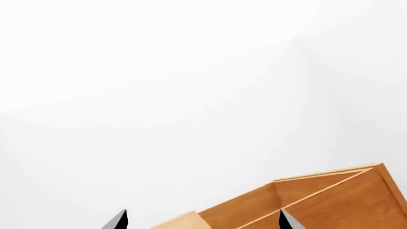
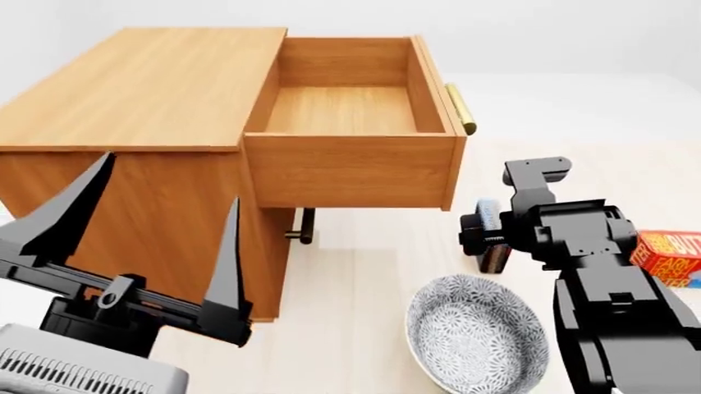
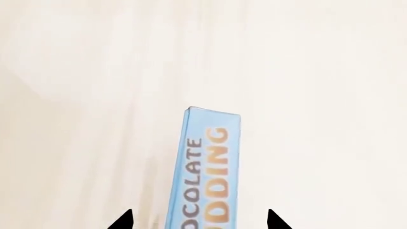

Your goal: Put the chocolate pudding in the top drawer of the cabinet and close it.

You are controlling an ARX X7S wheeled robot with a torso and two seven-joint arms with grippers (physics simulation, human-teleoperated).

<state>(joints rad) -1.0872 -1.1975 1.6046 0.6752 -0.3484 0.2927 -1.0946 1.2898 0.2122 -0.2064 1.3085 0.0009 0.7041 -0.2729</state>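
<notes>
While we are looking down from the head camera, our left pincer (image 2: 143, 238) is hovering at the near left, its two black fingers spread wide with nothing between them, in front of the side of the cabinet (image 2: 143, 90). In the left wrist view the same fingertips are showing well apart at the frame's edge, with a corner of the wooden cabinet beyond them.

Moving rightward, the top drawer (image 2: 350, 168) is standing pulled fully out of the cabinet, its interior bare wood, and its brass bar handle (image 2: 460, 108) is sticking out on the far right side. Beneath it, the darker handle of the lower drawer (image 2: 304, 226) is peeking out.

Further right, a patterned grey bowl (image 2: 477, 341) is sitting on the pale worktop (image 2: 362, 279). Just beyond it, the chocolate pudding (image 2: 494, 256) is standing upright on the worktop, outside the drawer, partly hidden by our right arm. In the right wrist view our right pincer (image 3: 199, 220) is straddling the carton's narrow blue lettered face, the fingertips open and clear of it on both sides. At the far right edge, a red-orange box (image 2: 668, 254) is lying.
</notes>
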